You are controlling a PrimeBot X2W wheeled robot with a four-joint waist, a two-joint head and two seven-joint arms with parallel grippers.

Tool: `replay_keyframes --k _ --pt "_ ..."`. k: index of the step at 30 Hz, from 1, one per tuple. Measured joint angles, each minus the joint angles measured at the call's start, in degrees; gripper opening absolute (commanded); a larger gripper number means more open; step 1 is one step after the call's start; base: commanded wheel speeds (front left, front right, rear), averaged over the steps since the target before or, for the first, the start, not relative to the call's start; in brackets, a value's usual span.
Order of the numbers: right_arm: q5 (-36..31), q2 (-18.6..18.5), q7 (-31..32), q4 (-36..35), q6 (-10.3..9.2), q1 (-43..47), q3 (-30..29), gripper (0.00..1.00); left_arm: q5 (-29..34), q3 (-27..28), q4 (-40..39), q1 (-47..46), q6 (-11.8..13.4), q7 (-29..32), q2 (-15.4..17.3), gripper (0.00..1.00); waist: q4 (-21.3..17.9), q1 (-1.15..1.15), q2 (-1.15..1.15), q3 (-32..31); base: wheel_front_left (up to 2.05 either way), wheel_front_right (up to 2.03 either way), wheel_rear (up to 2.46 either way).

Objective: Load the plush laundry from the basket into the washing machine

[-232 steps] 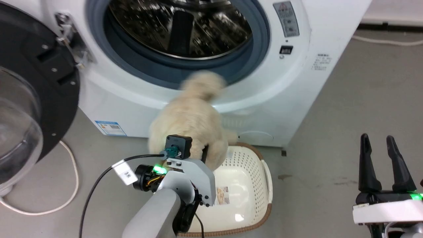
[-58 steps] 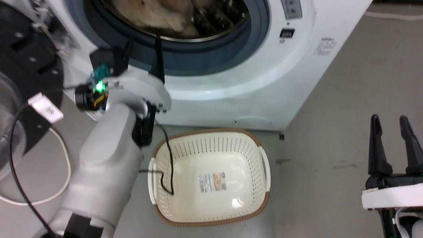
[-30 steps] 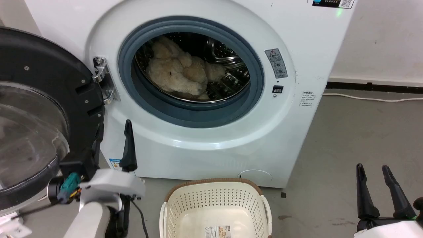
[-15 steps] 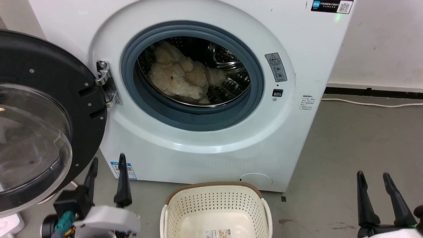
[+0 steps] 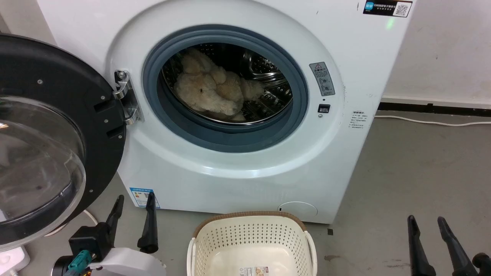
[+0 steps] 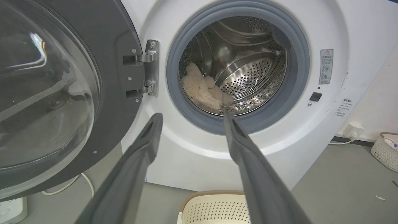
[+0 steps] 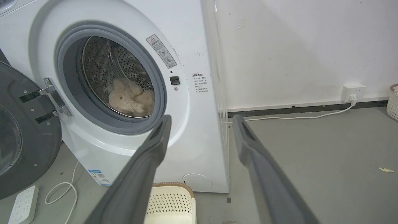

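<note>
Two grippers sit low in our head view, and we read across from the left edge. At far left the black-framed clear door (image 5: 57, 76) stands swung wide open on its metal hinge (image 5: 128, 101), with a white power strip (image 5: 9, 258) on the floor in the bottom-left corner. Just right of that, at lower left, our left gripper (image 5: 135, 197) points up the frame, its two dark fingers parted with nothing between them. The washing machine (image 5: 238, 180) takes the upper middle. The plush laundry (image 5: 209, 94) lies inside the steel drum (image 5: 268, 99), low and toward the drum's left, behind the grey seal (image 5: 230, 140), one small dark eye showing. At bottom centre the basket (image 5: 249, 215) stands on the grey floor just in front of the machine, a label sticker (image 5: 255, 271) on its bottom. At lower right our right gripper (image 5: 426, 219) also has its fingers spread apart, holding nothing. Above it, at the right edge, a white cable (image 5: 433, 122) runs along the floor beside the wall.
</note>
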Motion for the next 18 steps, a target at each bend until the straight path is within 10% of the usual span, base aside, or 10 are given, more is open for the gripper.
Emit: replay_keyframes --k 18 --pt "-2.0 0.0 1.4 -1.3 0.00 1.0 1.1 1.00 1.5 -2.8 -0.9 0.0 1.6 5.0 1.6 1.00 0.1 0.00 0.00 -0.1 0.00 0.00 0.00"
